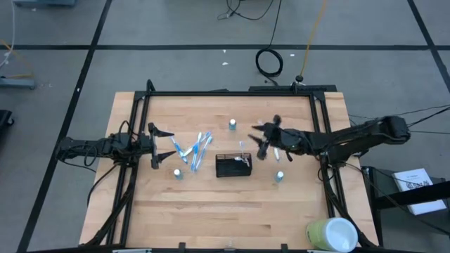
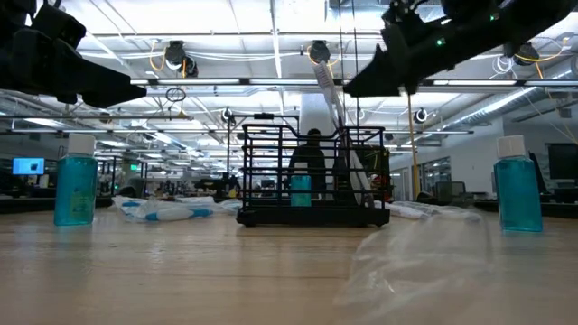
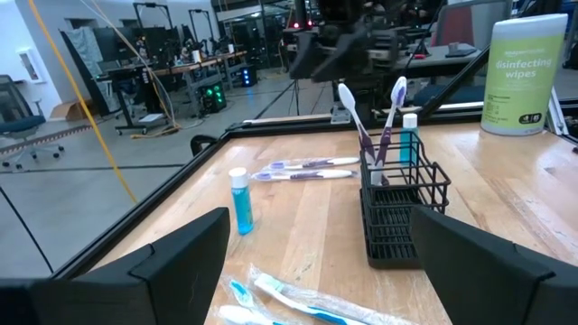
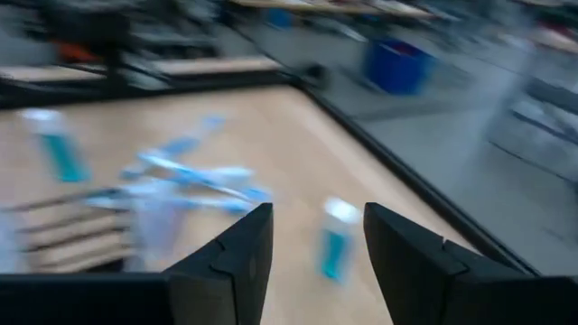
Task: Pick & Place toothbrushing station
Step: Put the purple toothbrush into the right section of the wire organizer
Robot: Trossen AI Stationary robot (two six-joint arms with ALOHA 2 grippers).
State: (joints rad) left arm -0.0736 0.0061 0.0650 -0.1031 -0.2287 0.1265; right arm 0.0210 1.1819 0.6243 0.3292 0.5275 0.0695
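Toothbrushing station (image 1: 233, 166) mid-desk holds two brushes; loose brushes (image 1: 195, 149) remain left. My right end effector (image 1: 261, 140) part-open, empty; left end effector (image 1: 163, 145) wide, empty.

The black wire holder (image 3: 397, 212) stands on the wooden table (image 3: 307, 226) with 2 toothbrushes (image 3: 357, 117) upright inside. A small blue bottle (image 3: 240, 202) stands near it, and 2 more toothbrushes (image 3: 302, 169) lie flat behind.

Grey floor (image 1: 176, 28) with dark seam lines, a coiled black cable (image 1: 268, 62) and a yellow cable (image 1: 313, 31) lying beyond the table's far edge. Open lab hall behind: ceiling strip lights (image 2: 217, 27), workbenches (image 3: 172, 68), a rolling chair (image 3: 18, 113) left.
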